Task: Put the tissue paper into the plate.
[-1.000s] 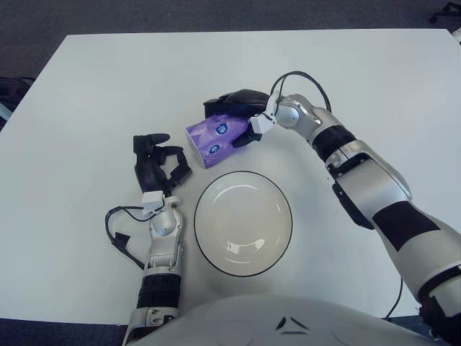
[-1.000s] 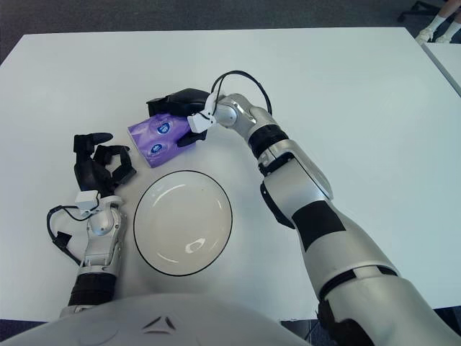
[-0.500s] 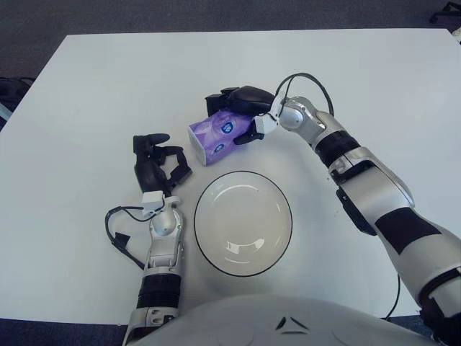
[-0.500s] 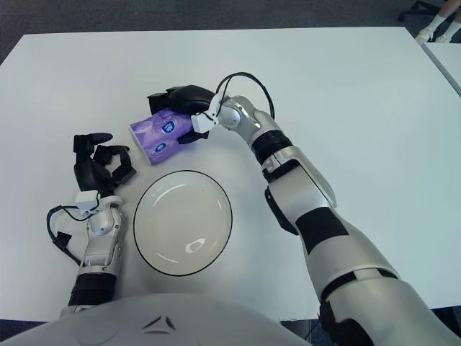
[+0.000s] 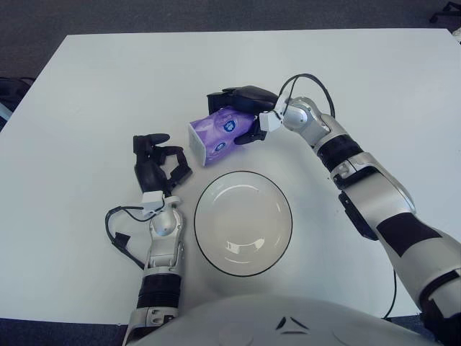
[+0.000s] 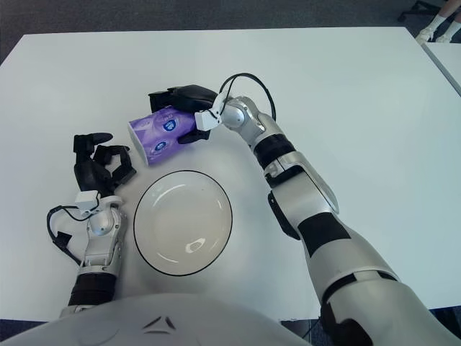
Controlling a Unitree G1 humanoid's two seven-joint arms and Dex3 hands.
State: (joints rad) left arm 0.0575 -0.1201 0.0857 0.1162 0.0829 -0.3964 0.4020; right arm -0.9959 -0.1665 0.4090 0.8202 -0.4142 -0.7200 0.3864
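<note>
Spanning most of both views, a plain white table carried the whole scene, with dark grey floor visible beyond its far edge and along the left side. At the top right of the right eye view, a chair base and part of a second white surface were cut off by the frame. The purple tissue pack sat tilted, its near-left end raised and its far-right end low toward the table, just beyond the far-left rim of the white plate; whether that low end touched the table could not be told. The right hand was clenched around the pack, black fingers wrapped over its far side and a digit pressed under its right end, hiding that portion of the wrapper. The left hand rested on the table to the left of the plate, fingers loosely curled and holding nothing, apart from both pack and plate. The robot's torso filled the near edge, concealing the table's near border, and the right forearm was cut off at the lower right corner.
</note>
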